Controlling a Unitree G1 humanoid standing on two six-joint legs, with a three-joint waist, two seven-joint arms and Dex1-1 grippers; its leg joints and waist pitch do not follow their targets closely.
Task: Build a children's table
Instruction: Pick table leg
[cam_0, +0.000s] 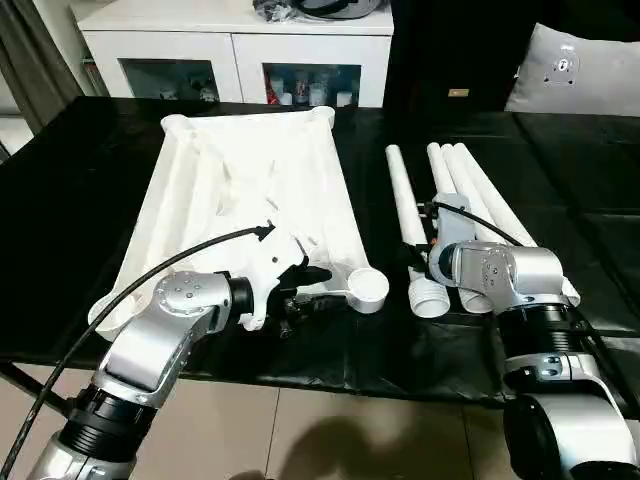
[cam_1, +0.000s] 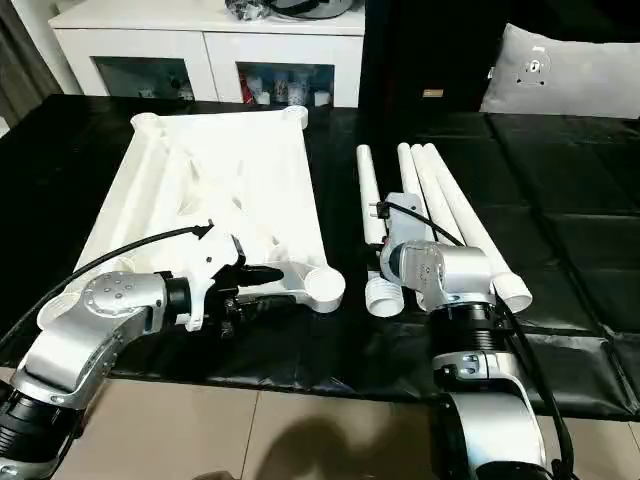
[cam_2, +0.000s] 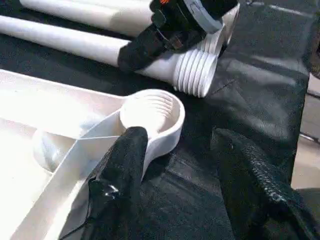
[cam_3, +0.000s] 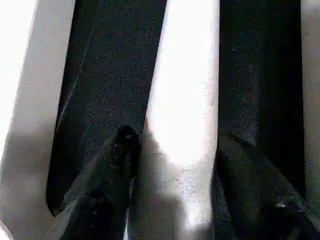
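The children's table top lies upside down on the black table, ribs up, with a round corner socket at its near right corner. My left gripper stands open just left of that socket. One finger rests over the top's rim, and the other is over the black cloth. Several white legs lie side by side to the right. My right gripper straddles the leftmost leg near its threaded end, a finger against each side.
A white cabinet with glass doors stands behind the black table. A grey cushion sits at the back right. The table's near edge runs just in front of both grippers, with tiled floor below.
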